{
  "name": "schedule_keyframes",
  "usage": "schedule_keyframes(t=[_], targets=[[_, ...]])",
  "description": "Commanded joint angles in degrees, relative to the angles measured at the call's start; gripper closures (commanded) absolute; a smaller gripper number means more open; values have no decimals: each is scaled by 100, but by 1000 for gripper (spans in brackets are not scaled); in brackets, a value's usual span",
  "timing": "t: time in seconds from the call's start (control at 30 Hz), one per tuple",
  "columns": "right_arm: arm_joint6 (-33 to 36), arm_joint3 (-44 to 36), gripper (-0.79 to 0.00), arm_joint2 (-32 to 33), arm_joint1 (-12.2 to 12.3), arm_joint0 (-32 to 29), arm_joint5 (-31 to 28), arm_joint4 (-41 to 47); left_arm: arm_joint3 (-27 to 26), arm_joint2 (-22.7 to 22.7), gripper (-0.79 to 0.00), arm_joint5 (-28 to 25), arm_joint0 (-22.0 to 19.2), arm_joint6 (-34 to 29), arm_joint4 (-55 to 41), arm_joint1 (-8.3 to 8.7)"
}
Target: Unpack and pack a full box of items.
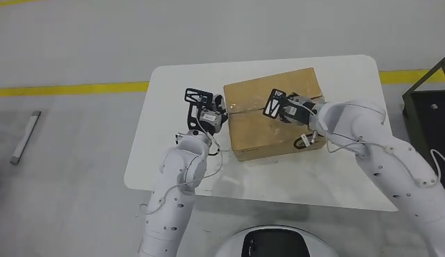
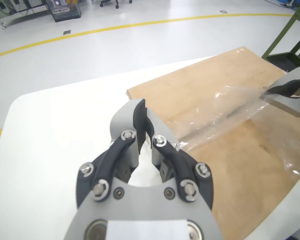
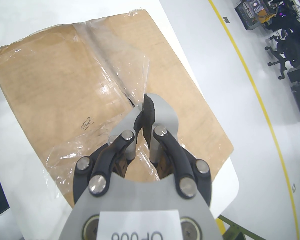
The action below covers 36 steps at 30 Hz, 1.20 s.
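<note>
The cardboard box (image 1: 264, 135) sits closed on the table (image 1: 174, 104), a little toward 1 o'clock from the table's middle in the top view, with its two top flaps meeting in a seam that runs from about 9 to 3 o'clock. Clear tape (image 3: 130, 61) covers that seam; it is wrinkled and partly lifted off the cardboard, and a sheet of it rises from the seam to the right pincer (image 3: 146, 108). That pincer stands over the middle of the lid with its jaws closed on the film. The left pincer (image 2: 142, 116) is at the box's 9 o'clock edge, just beside the end of the seam. Its jaws are pressed together, and I cannot tell whether any tape is caught between them. Past the table at 3 o'clock stands a green metal frame (image 1: 421, 90), and a yellow floor line (image 1: 69, 88) runs off at 9 o'clock. By my reading the unpacking has barely begun: the step in hand is stripping the seal, and the flaps are not yet open. The next move probably calls for the right pincer to draw the film along the seam and away while something steadies the box. The thin tape could tear or slip, or the box could slide.
</note>
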Motion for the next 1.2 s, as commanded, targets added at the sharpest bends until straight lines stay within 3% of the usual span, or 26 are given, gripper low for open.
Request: schedule_keyframes(t=[0.0,0.73,1.0,1.17], targets=[[-2,6,0,-5,-3,-2,0,1,-25,4,0,-17,-1,-78,-51,1],[59,87,-18,4,-28,15,-20,84,132,402,0,-134,-53,-218,-334,-33],[97,93,-271,36,-31,38,-37,121,277,454,0,-82,-99,-195,-301,-37],[155,49,-329,187,-8,46,-30,90,315,478,0,-92,-111,-194,-307,-37]])
